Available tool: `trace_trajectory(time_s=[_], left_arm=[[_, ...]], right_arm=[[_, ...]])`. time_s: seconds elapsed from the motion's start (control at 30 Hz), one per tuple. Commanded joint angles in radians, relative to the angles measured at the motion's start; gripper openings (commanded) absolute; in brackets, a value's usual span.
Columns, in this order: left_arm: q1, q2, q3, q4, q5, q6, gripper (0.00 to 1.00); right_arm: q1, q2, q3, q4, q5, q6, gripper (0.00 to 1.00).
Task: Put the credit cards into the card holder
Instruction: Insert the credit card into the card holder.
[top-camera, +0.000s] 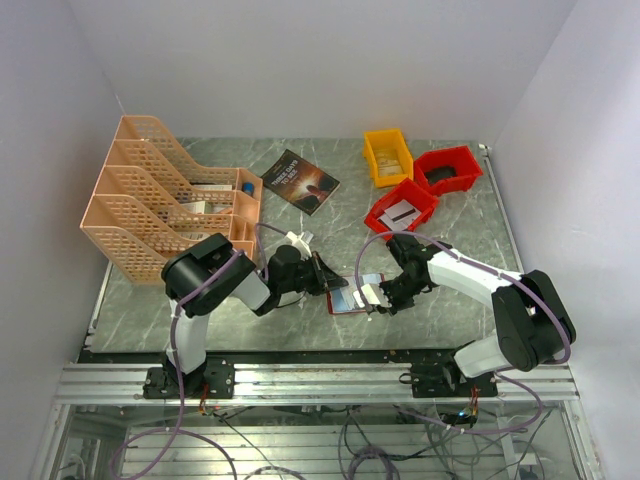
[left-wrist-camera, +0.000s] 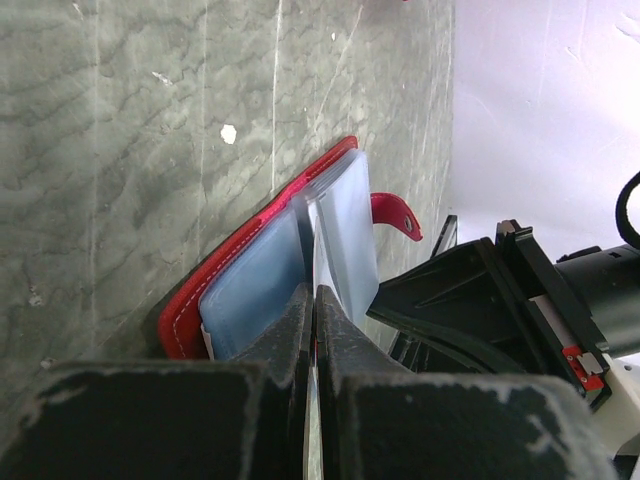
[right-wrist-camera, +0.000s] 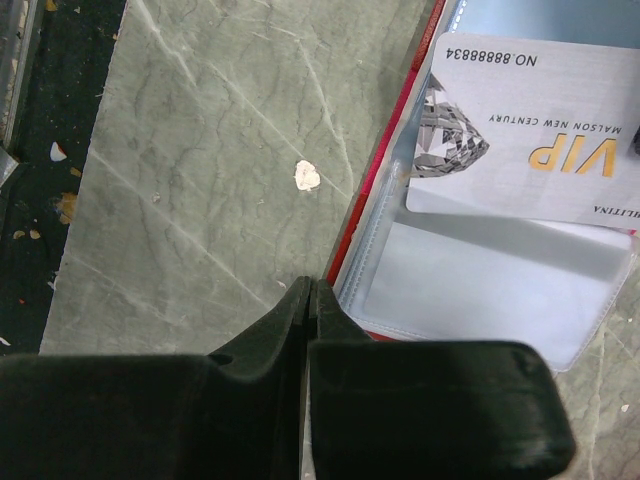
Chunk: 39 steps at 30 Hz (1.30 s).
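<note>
worktop (top-camera: 250, 310) of grey marble from above: the left arm (top-camera: 215, 272) folds low and reaches rightward, the right arm (top-camera: 470, 275) bends at the elbow and reaches leftward. both wrists meet at the card holder (top-camera: 350, 295), which lies open near the front edge, a pale credit card (top-camera: 366, 294) on it.

left wrist view: left jaws pressed together on a clear pocket leaf of the card holder (left-wrist-camera: 255, 280), its red cover against the worktop (left-wrist-camera: 120, 150).

right wrist view: right jaws closed, nothing visible between them, tips at the card holder (right-wrist-camera: 480, 270) by its red edge. the credit card (right-wrist-camera: 520, 130), printed vip, lies across a clear pocket; in or on it, cannot tell.
</note>
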Motion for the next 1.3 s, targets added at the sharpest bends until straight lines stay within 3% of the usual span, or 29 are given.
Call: trace_trajectory(time_s=[0.0,1.27], left_arm=[[-0.003,0.029,0.025,-0.036,0.023,0.021,0.07],[-0.001,0.09,0.097,-0.097,0.098,0.041,0.08]], right_arm=[[0.003,0.016,0.004,0.0,0.034,-0.002,0.0],[0.003,0.02,0.003,0.004,0.037,0.005,0.0]])
